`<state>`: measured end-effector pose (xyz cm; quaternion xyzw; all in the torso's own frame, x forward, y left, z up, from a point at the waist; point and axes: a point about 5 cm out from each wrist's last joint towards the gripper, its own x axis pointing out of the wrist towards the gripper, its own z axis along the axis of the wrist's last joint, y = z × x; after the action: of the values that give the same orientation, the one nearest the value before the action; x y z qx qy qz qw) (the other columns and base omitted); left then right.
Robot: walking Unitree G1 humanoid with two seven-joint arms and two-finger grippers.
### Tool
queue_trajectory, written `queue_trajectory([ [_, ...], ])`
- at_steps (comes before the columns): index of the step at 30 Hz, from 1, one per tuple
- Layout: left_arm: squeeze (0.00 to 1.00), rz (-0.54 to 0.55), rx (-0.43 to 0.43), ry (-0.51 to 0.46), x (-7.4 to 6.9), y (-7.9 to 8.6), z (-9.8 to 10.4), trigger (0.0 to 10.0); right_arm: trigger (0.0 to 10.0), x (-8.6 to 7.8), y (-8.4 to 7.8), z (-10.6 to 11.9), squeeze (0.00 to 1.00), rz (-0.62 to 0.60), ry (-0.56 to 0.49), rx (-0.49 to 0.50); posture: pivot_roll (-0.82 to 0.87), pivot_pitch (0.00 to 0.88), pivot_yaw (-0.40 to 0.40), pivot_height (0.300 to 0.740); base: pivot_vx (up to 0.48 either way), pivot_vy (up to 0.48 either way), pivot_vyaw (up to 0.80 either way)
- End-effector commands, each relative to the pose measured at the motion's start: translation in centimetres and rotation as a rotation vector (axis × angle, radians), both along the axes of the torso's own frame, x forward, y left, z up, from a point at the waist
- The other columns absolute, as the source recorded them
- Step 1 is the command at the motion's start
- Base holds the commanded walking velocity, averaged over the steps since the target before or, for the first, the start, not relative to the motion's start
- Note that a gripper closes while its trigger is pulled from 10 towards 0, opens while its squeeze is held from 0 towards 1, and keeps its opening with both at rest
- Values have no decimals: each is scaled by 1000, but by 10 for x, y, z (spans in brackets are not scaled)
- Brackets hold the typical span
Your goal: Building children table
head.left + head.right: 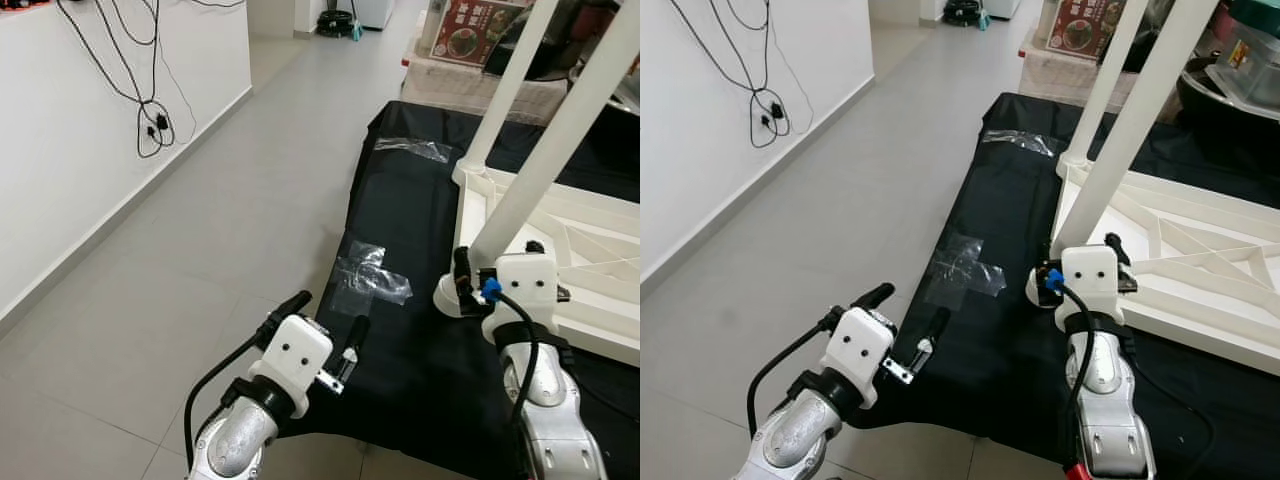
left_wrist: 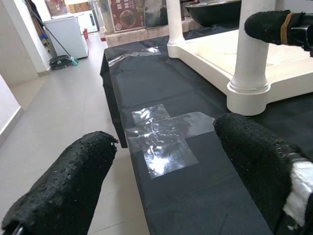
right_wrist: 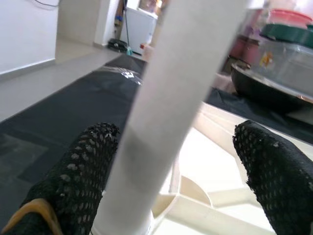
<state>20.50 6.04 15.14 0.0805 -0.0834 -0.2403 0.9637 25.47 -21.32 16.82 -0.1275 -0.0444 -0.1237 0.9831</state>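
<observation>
Right gripper (image 3: 171, 161) wide open astride near table leg (image 1: 545, 160): stiff, light, smooth plastic, best clasped just above base socket (image 1: 455, 296); left gripper (image 1: 325, 322) open, empty, well clear.

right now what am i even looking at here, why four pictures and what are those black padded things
You are looking through the cameras of a humanoid robot that is putting together a child's table. The two wide pictures come from its head, looking down past its two silver arms. The other two come from cameras on its wrists, so the black padded things are each gripper's own two fingers seen up close.

The left gripper hangs open and holds nothing, above the edge of a black cloth spread over a raised table on the grey tiled floor. Pieces of clear tape are stuck on that cloth.

The white tabletop lies upside down on the cloth, with white legs standing up from its corners. The right gripper has its open fingers either side of the nearest table leg, low down near its base, not yet closed on it.
</observation>
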Motion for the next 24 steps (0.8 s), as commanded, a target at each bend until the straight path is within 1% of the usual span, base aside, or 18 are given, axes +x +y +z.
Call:
queue_trajectory([
  [1,0,0,10,6,0,1,-3,10000,10000,-1,5,13,0,65,-75,41,96,74,-73,740,0,0,0],
  [2,0,0,10,6,0,1,-3,10000,10000,-1,5,13,0,65,-75,41,96,74,-73,740,0,0,0],
  [3,0,0,11,6,0,1,-3,10000,10000,-5,14,16,0,143,-105,31,92,78,-70,740,0,0,0],
  [5,0,0,11,6,0,1,-3,10000,10000,-5,14,16,0,143,-105,31,92,78,-70,740,0,0,0],
  [6,0,1,10,5,1,2,-3,10000,10000,-15,38,17,0,352,-131,5,91,80,-73,740,0,0,0],
  [7,0,1,10,5,1,2,-3,10000,10000,-15,38,17,0,352,-131,5,91,80,-73,740,0,0,0],
  [8,0,2,9,5,1,2,-3,10000,10000,-20,48,16,0,439,-134,2,91,80,-73,740,0,0,0],
  [9,0,2,9,5,1,2,-3,10000,10000,-20,48,16,0,439,-134,2,91,80,-73,740,0,0,0],
  [11,0,4,8,5,0,3,-3,10000,10000,-25,72,13,0,631,-100,40,91,83,-72,740,0,0,0],
  [12,0,4,8,5,0,3,-3,10000,10000,-25,72,13,0,631,-100,40,91,83,-72,740,0,0,0],
  [14,0,7,8,6,0,4,-2,10000,10000,-22,92,15,0,734,-74,102,101,85,-74,740,0,0,0],
  [15,0,8,9,6,-1,5,-2,10000,10000,-19,97,16,0,749,-73,110,101,85,-74,740,0,0,0],
  [16,0,14,7,10,-1,6,-3,10000,10000,-10,103,21,0,737,-88,139,95,89,-75,740,0,0,0],
  [17,0,14,7,10,-1,6,-3,10000,10000,-10,103,21,0,737,-88,139,95,89,-75,740,0,0,0],
  [18,0,18,6,12,-1,8,-3,10000,10000,-4,107,25,0,725,-100,155,95,89,-75,740,0,0,0],
  [20,0,25,6,16,-1,11,-4,10000,10000,18,119,37,0,656,-144,238,104,88,-74,740,0,0,0],
  [22,0,25,6,16,-1,11,-4,10000,10000,18,119,37,0,656,-144,238,104,88,-74,740,0,0,0],
  [24,0,23,6,22,-1,13,-4,10000,10000,38,136,45,0,613,-152,283,116,89,-77,740,0,0,0],
])
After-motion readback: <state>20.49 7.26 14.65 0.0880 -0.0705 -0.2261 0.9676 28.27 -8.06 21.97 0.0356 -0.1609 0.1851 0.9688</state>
